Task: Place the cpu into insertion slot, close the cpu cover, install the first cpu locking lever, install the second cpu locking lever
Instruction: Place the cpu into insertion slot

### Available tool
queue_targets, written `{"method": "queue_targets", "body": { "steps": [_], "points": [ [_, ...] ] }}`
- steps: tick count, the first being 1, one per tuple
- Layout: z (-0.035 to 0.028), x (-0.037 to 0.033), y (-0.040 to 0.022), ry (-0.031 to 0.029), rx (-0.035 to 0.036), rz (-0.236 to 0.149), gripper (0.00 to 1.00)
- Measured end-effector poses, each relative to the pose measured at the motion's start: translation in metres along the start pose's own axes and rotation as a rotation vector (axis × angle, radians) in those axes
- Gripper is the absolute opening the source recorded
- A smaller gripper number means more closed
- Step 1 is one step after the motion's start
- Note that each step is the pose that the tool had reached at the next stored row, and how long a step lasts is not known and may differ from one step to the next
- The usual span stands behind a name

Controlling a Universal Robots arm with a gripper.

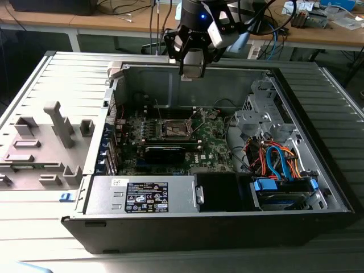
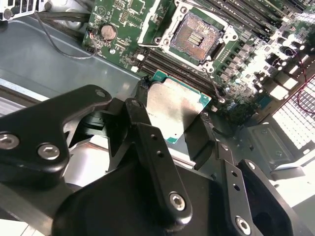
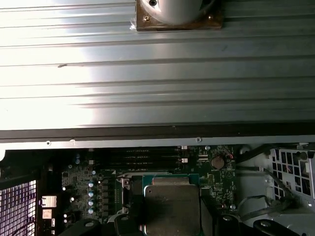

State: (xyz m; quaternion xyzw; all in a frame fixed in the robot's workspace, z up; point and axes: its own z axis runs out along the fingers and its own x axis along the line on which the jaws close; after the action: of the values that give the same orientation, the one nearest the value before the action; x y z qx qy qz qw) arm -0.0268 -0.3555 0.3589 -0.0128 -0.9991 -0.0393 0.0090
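Note:
My gripper (image 1: pixel 192 73) hangs above the back wall of the open computer case, shut on the cpu (image 2: pixel 174 109), a flat square chip with a pale silvery face and a green edge. In the first wrist view the cpu (image 3: pixel 170 206) sits between the black fingers (image 3: pixel 129 222). The insertion slot (image 2: pixel 197 33) lies uncovered on the green board below and ahead of the chip, its dark centre showing. In the exterior view the insertion slot (image 1: pixel 176 129) is well below the gripper. The cpu cover (image 2: pixel 153 22) stands raised at one side of the slot. A thin lever rod (image 2: pixel 212 82) sticks up beside it.
A grey power supply (image 1: pixel 147 196) fills the case's near side, with a drive and blue and orange cables (image 1: pixel 281 170) at the exterior view's right. A long black card (image 1: pixel 165 152) lies near the slot. A grey moulded fixture (image 1: pixel 45 142) stands outside the case.

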Motion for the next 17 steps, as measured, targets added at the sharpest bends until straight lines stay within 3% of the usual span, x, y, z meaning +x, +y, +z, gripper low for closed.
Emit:
{"method": "queue_targets", "body": {
  "steps": [17],
  "points": [
    [0.002, 0.0068, -0.0014, 0.0, 0.0001, 0.0, 0.55]
  ]
}}
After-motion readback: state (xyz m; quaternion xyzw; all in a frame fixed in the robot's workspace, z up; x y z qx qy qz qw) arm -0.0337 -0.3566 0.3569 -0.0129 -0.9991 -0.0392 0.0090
